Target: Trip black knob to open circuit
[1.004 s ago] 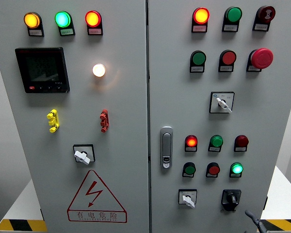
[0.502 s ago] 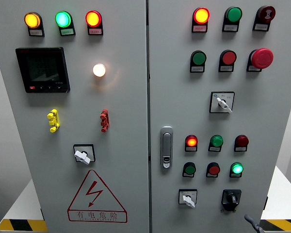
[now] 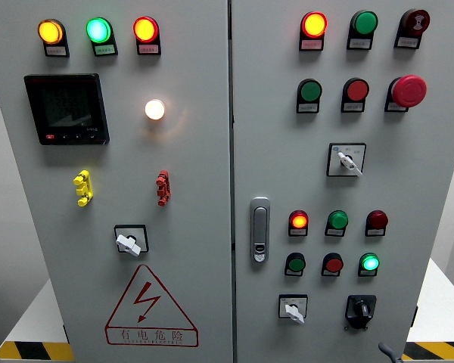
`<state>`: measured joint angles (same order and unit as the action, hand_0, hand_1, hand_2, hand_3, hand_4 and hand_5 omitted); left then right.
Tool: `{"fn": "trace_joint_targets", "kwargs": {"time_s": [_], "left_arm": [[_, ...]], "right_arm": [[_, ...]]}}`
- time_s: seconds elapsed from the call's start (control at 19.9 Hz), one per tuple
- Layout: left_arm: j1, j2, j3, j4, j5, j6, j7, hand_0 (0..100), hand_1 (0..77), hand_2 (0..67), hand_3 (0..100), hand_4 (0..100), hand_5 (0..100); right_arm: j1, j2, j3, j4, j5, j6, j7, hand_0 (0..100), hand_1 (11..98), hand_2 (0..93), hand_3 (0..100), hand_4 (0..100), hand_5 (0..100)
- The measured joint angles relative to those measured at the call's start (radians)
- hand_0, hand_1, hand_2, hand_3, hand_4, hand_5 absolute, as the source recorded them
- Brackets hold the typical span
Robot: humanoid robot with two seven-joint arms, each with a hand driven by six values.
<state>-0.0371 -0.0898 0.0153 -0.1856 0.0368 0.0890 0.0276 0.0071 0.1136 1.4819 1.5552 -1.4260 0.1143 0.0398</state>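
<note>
The grey steel control cabinet [image 3: 212, 151] filled the head view, split by a vertical seam into a left door and a right door. The black rotary knob [image 3: 360, 308] sat near the bottom edge of the right door, toward its right side, its pointer upright or nearly so, with nothing touching it. Just left of it on the same row was a white-handled selector switch [image 3: 292, 308], its handle slanting down to the right. Above the knob a lit green indicator lamp [image 3: 369, 262] glowed, and a chrome door latch [image 3: 259, 229] stood beside the seam. At the bottom edge, right of the knob and below it, only a dark tip of the right hand [image 3: 387, 352] showed, apart from the knob; whether that hand was wide or closed could not be told.
</note>
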Motion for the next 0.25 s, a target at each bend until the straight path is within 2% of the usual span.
{"fn": "trace_joint_targets", "kwargs": {"time_s": [0.25], "left_arm": [[0.000,0.000,0.000,0.000,0.000,0.000,0.000,0,0.0,19.4,26,10,9]], "right_arm": [[-0.004,-0.0001,0.000,0.010,-0.010,-0.002,0.000,100,45.9,4.9,13,7,22]]}}
